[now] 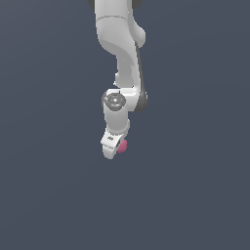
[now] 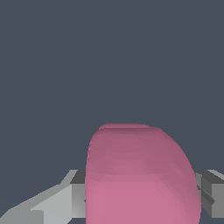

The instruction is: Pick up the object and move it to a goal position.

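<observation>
In the exterior view, the white arm (image 1: 119, 44) is seen reaching down from the upper edge of the picture over a plain, dark grey-blue surface (image 1: 44, 185). A round grey joint cap (image 1: 114, 101) is shown at the wrist, facing the camera. Below it, the gripper (image 1: 114, 146) is seen tilted slightly toward the exterior view's left at its lower end. The pink ball (image 1: 122, 146) is partly hidden behind the gripper body, and only its edge is shown, protruding on the exterior view's right side of the gripper tip. Whether the ball is resting on the surface or lifted clear of it cannot be told from this view, as no shadow or contact line is visible.

In the wrist view, the ball (image 2: 140, 175) is shown very close to the camera, filling much of the lower middle of the picture, with a slightly lumpy, rounded top. A grey finger (image 2: 52, 203) is seen pressed against one side of it, and the other finger (image 2: 210, 192) against the opposite side. The ball is thus clamped between the two fingers, with the jaws closed to the ball's width. Beyond the ball, only the uniform dark surface (image 2: 109, 61) is visible.
</observation>
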Controlling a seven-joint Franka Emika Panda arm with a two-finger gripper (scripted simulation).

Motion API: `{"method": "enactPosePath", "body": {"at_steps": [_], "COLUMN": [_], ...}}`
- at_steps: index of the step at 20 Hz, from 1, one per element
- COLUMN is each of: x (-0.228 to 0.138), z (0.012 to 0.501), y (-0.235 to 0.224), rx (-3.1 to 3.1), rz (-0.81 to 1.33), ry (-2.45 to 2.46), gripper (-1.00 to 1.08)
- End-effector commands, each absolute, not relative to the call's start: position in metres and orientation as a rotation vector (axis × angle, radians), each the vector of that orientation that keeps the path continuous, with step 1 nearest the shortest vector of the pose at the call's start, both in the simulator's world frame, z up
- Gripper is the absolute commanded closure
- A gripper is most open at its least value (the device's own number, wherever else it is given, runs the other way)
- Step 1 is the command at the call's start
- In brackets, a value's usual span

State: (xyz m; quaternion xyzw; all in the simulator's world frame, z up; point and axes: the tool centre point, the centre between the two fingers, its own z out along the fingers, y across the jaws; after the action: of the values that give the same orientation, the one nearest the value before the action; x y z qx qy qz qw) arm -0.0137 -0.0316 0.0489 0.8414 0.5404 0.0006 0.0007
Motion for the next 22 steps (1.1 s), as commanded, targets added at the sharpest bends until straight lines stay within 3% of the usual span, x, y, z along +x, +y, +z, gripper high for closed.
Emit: {"method": "enactPosePath", "body": {"at_steps": [1, 22], "x": [-0.013, 0.050], "z": [0.049, 0.088], "y": [-0.031, 0.017], "rx": [2.642, 2.643], "rz": [0.002, 0.001], "ry": [1.698, 1.698], "gripper": [1.08, 1.08]}}
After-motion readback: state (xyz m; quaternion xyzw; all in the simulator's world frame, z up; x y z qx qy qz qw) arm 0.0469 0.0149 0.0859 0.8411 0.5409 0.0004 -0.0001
